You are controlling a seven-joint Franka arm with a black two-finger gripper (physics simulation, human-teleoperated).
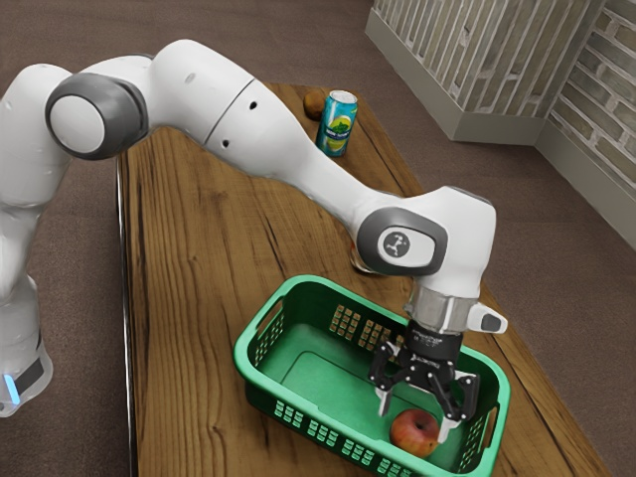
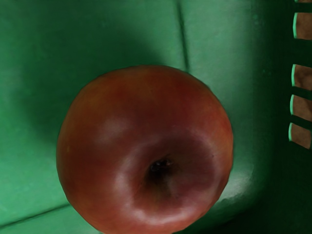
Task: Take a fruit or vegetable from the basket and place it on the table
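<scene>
Find red apple (image 1: 414, 433) in green basket (image 1: 260, 394), on the basket floor, near the end at the exterior view's right. In the wrist view, see its stem hollow facing the camera. Record claw (image 1: 413, 425) as pointing down into the basket, set wide about the apple. Note basket as standing on wooden desk (image 1: 189, 298). Farther along, log blue-green drink can (image 1: 338, 124), upright, with brown round item (image 1: 314, 102) just beside it.
</scene>
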